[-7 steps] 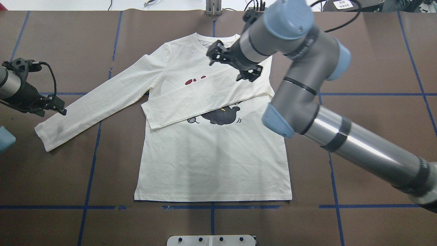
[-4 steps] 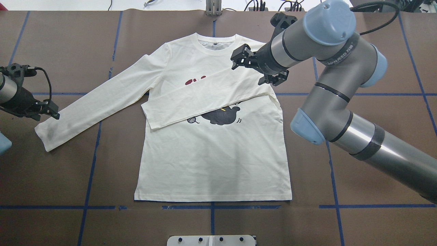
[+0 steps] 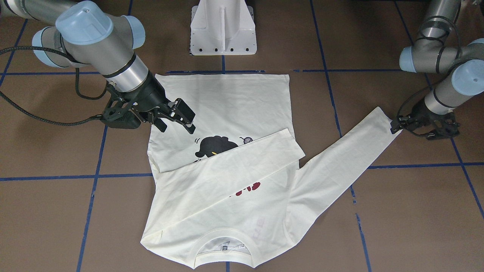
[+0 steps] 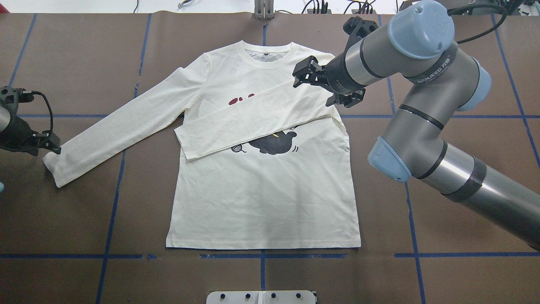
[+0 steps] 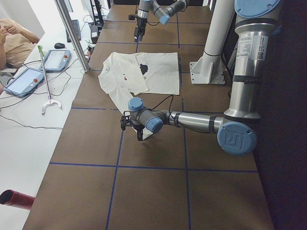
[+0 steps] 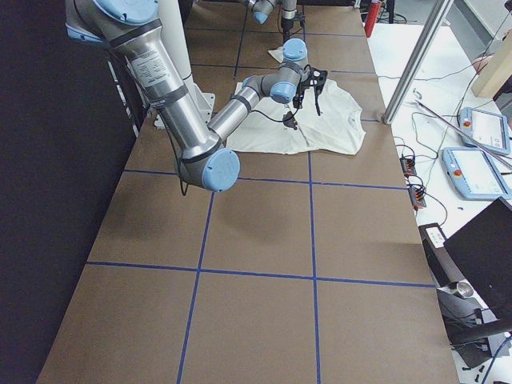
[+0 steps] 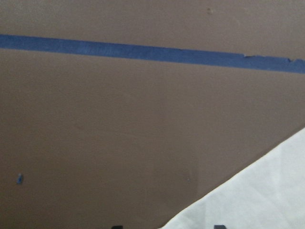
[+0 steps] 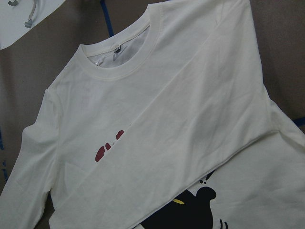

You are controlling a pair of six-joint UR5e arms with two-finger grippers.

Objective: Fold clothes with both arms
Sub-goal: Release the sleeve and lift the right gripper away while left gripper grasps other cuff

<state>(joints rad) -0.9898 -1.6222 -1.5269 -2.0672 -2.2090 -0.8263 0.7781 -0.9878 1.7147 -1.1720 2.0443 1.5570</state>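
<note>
1. hovering my right claw (image 4: 322,86) over the right shoulder of the t-shirt (image 4: 261,202), jaws apart.
2. my left claw (image 4: 49,142) sits low at the cuff (image 4: 52,169) of the spread-out left sleeve (image 4: 122,122). its fingertips are apart, and in my wrist view the cuff's edge lies between them.
3. the shirt lies flat, print up, on the brown table (image 4: 84,219), with its collar (image 4: 265,52) away from my base.
4. the right sleeve (image 4: 253,122) is folded across the chest. it covers most of the red lettering (image 4: 240,100) and the top of the cat print (image 4: 274,143).
5. blue tape lines (image 4: 63,256) grid the table, and my white pedestal (image 3: 223,30) stands beyond the hem.
6. off the far side of the table are a metal post (image 5: 72,33), two pendants (image 5: 57,60) and a seated person (image 5: 14,38).
</note>
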